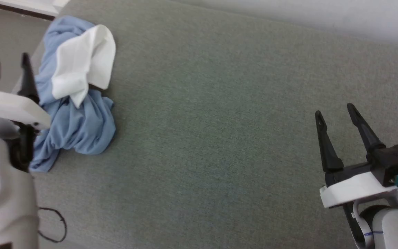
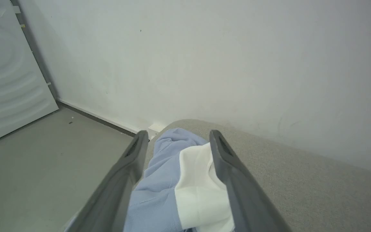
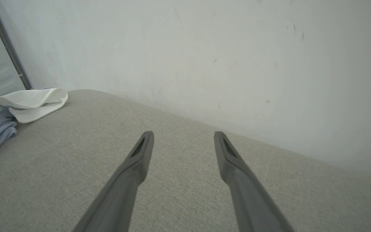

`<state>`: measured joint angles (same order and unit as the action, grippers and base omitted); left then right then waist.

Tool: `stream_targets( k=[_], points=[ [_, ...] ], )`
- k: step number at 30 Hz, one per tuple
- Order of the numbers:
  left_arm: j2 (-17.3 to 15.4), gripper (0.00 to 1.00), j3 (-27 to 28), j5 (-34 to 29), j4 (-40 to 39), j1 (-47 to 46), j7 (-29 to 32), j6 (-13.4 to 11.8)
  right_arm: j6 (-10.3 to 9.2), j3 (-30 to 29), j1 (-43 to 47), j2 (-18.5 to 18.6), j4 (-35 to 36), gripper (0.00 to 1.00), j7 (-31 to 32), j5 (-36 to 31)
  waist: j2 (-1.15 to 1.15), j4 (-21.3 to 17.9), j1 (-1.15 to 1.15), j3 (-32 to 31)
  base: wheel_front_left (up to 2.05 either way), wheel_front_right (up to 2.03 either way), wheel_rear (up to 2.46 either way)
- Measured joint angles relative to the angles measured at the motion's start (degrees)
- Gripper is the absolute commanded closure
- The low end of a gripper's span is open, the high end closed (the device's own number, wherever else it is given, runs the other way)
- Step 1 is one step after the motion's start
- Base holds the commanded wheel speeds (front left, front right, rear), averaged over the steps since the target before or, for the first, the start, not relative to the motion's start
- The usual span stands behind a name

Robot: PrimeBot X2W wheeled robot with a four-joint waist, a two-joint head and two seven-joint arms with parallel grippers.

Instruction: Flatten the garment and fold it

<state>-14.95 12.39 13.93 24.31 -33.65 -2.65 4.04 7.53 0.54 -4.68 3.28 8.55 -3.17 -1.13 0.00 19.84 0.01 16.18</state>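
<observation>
The garment is a light blue shirt with a white collar panel, lying crumpled in a heap at the far left of the grey-green fabric surface. My left gripper hovers open at the heap's left edge, nothing between its fingers. Along those fingers the left wrist view shows the garment below and beyond the left gripper. Far to the right, my right gripper stands open over bare fabric. The right wrist view has the right gripper open and the garment at the far left.
The surface's left edge runs just beside the garment, with grey floor beyond it. A white wall rises behind the surface's far edge. A white panelled door stands at the left. A thin black cable loop hangs near my left arm.
</observation>
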Motion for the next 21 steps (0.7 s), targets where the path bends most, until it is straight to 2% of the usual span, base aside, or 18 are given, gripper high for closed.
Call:
stream_targets(
  k=[5, 11, 12, 16, 18, 19, 21],
  points=[
    [-4.61, 0.00, 1.35, 2.80, 12.24, -4.70, 10.25, 0.75, 0.00, -0.01, -1.23, -0.01, -0.52, 0.00, -1.03, 0.11, 0.00, -1.92, 0.00, 2.77, 0.00, 0.00, 0.00],
    [-6.55, 0.00, 1.79, 7.24, 23.28, -7.51, 24.38, 1.99, 0.00, -0.22, -2.36, -0.02, -1.04, 0.00, -1.99, 0.15, 0.00, -3.78, -0.01, 5.87, 0.00, 0.00, 0.00],
    [-7.09, 0.00, 1.86, 9.09, 26.93, -8.96, 29.50, 2.41, 0.00, 0.01, -3.09, -0.03, -1.07, 0.00, -2.15, 0.15, 0.00, -4.31, -0.01, 7.35, 0.00, 0.00, 0.00],
    [-9.14, 0.00, 2.08, 11.03, 30.53, -11.89, 35.57, 2.57, 0.00, 0.56, -4.24, -0.01, -1.12, 0.00, -2.41, 0.16, 0.00, -4.76, -0.02, 9.03, 0.00, 0.00, 0.00],
    [-9.78, 0.62, 1.97, 11.37, 31.06, -12.61, 37.27, 2.57, 0.00, 0.71, -4.61, 0.02, -1.31, 0.00, -2.43, 0.19, 0.00, -5.08, -0.01, 9.34, 0.00, 0.00, 0.00],
    [-10.05, 0.98, 1.55, 11.09, 31.09, -12.61, 37.43, 2.57, 0.00, 0.71, -4.65, 0.04, -1.35, 0.00, -2.43, 0.19, 0.00, -5.23, -0.02, 9.35, 0.00, 0.00, 0.00],
    [-10.23, 1.00, 1.24, 10.77, 31.10, -12.60, 37.02, 2.54, 0.00, 0.71, -4.65, 0.05, -1.66, 0.00, -2.49, 0.25, 0.00, -5.41, -0.01, 9.04, 0.00, 0.00, 0.00]
  ],
)
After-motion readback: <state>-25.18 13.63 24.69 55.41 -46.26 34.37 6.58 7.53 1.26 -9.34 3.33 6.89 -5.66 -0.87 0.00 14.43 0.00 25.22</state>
